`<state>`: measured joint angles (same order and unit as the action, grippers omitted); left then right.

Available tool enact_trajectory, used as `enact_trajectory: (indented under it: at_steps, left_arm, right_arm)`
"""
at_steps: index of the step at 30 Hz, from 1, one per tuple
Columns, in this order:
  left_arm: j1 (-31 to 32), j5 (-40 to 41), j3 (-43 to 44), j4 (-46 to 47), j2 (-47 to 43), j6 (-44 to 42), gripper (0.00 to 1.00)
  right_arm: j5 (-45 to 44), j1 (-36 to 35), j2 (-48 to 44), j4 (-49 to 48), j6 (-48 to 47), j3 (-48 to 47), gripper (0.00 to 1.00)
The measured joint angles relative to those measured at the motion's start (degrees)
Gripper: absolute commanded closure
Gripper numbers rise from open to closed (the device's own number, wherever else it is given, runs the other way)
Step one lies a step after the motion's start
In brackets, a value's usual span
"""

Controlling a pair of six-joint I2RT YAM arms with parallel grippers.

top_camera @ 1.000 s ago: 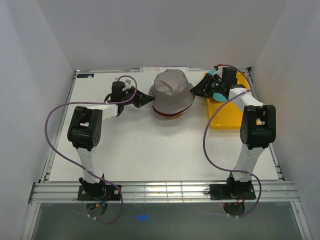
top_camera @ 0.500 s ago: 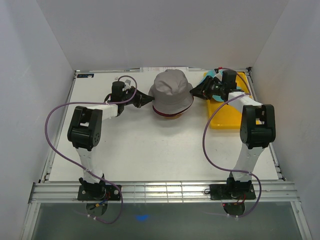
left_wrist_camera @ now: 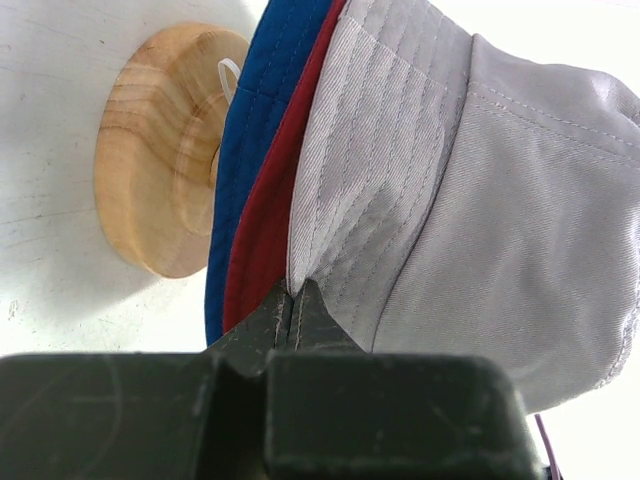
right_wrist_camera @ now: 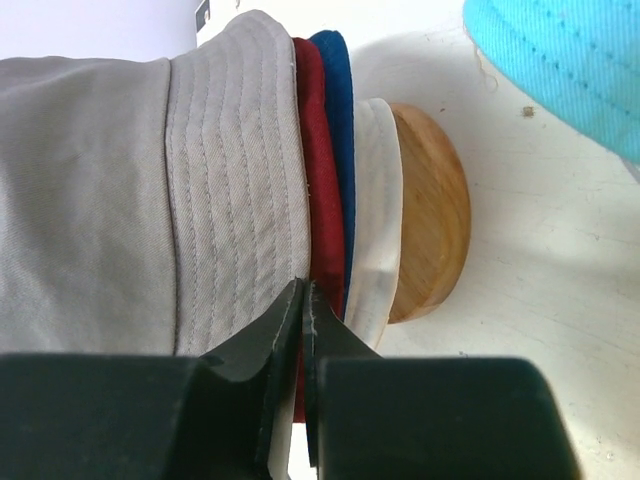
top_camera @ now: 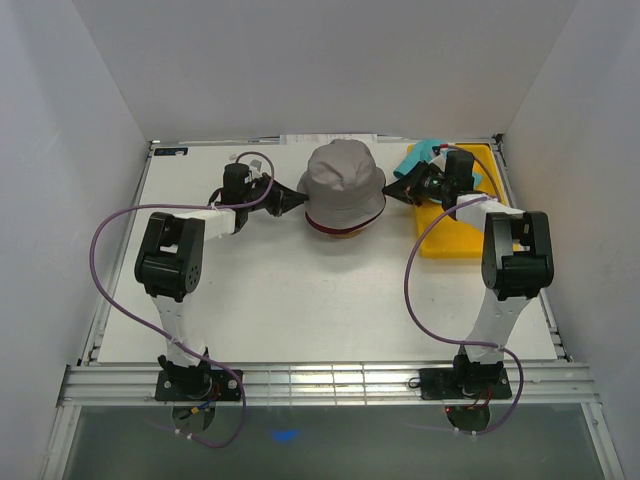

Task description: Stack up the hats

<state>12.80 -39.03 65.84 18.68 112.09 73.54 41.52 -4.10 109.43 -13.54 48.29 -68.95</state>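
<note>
The light grey hat (top_camera: 345,183) sits on top of the stack at the back middle of the table. In the left wrist view the grey hat (left_wrist_camera: 480,200) lies over the dark red hat (left_wrist_camera: 268,235) and the royal blue hat (left_wrist_camera: 255,130). My left gripper (top_camera: 298,198) (left_wrist_camera: 297,298) is shut on the grey brim's left edge. My right gripper (top_camera: 393,186) (right_wrist_camera: 303,292) is shut on the grey brim (right_wrist_camera: 230,200) at the right edge, next to the red hat (right_wrist_camera: 320,180) and the blue hat (right_wrist_camera: 338,110). The teal hat (top_camera: 425,154) (right_wrist_camera: 570,70) lies behind my right wrist.
The stack rests on a wooden stand (left_wrist_camera: 160,150) (right_wrist_camera: 435,210). A cream fabric layer (right_wrist_camera: 375,220) shows between the blue hat and the stand. A flat yellow tray (top_camera: 450,238) lies at the back right, under my right arm. White walls enclose the table.
My right wrist has swung down and slightly left, uncovering more of the teal hat behind it. The left arm and the grey hat have barely moved.
</note>
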Motion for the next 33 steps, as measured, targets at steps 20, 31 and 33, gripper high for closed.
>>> enact_trajectory:
  at_steps: [20,31,33]
  left_arm:
    - [-0.3,-0.4,-0.6,0.2,0.0,-1.1,1.00]
    - [-0.5,-0.6,-0.6,0.0,0.0,-1.1,1.00]
    - [-0.5,-0.6,-0.6,-0.1,0.0,-1.1,1.00]
  right_arm:
    - [-1.8,1.0,-5.5,-3.0,3.3,5.6,0.61]
    - [-4.3,1.4,-14.5,0.1,2.9,8.0,0.51]
    - [-4.3,1.4,-15.1,0.2,2.9,9.3,0.50]
